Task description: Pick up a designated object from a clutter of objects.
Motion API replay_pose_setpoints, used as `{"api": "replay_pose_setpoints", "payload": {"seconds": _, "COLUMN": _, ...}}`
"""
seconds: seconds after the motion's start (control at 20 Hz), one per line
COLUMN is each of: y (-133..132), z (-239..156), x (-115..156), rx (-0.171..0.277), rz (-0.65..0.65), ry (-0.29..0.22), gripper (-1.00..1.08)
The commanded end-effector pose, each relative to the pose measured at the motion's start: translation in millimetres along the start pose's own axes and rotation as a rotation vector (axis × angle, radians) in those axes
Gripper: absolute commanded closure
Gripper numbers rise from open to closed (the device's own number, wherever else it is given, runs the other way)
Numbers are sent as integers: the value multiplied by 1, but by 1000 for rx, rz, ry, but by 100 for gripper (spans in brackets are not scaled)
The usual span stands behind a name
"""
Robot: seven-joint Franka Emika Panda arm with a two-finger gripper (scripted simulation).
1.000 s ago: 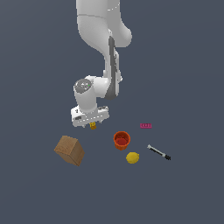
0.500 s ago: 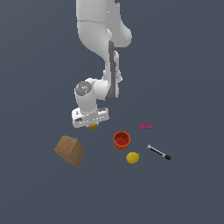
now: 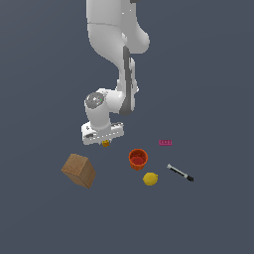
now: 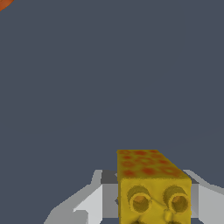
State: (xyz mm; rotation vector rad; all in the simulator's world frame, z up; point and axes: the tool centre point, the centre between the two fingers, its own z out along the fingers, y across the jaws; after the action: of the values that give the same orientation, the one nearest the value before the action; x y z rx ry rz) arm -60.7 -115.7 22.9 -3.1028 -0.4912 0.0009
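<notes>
The tiny yellow-orange block (image 3: 105,143) with a bumpy face sits between the fingers of my gripper (image 3: 105,141), just under the white hand. In the wrist view the block (image 4: 151,183) fills the space between the two grey fingers (image 4: 85,205), and my gripper (image 4: 151,208) is shut on it. I cannot tell its height above the floor. The rest of the clutter lies apart from it: tan box (image 3: 78,170), orange-red cup (image 3: 138,158), yellow lemon (image 3: 150,179), pink brick (image 3: 165,143) and black-and-white marker (image 3: 180,172).
The cup's rim (image 4: 5,3) shows at a corner of the wrist view. The box lies on the exterior view's left of the hand, the cup, lemon, marker and brick on its right. The dark floor (image 3: 208,74) spreads all around.
The hand and the block between its fingers have hardly shifted. The other objects have not moved.
</notes>
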Motion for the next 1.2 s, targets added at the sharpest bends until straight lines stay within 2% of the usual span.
{"api": "replay_pose_setpoints", "payload": {"seconds": 0.0, "y": -1, "z": -3, "x": 0, "rx": 0, "rz": 0, "ry": 1, "gripper": 108}}
{"api": "replay_pose_setpoints", "payload": {"seconds": 0.55, "y": -16, "z": -47, "x": 0, "rx": 0, "rz": 0, "ry": 1, "gripper": 108}}
{"api": "replay_pose_setpoints", "payload": {"seconds": 1.15, "y": -50, "z": -147, "x": -2, "rx": -2, "rz": 0, "ry": 0, "gripper": 108}}
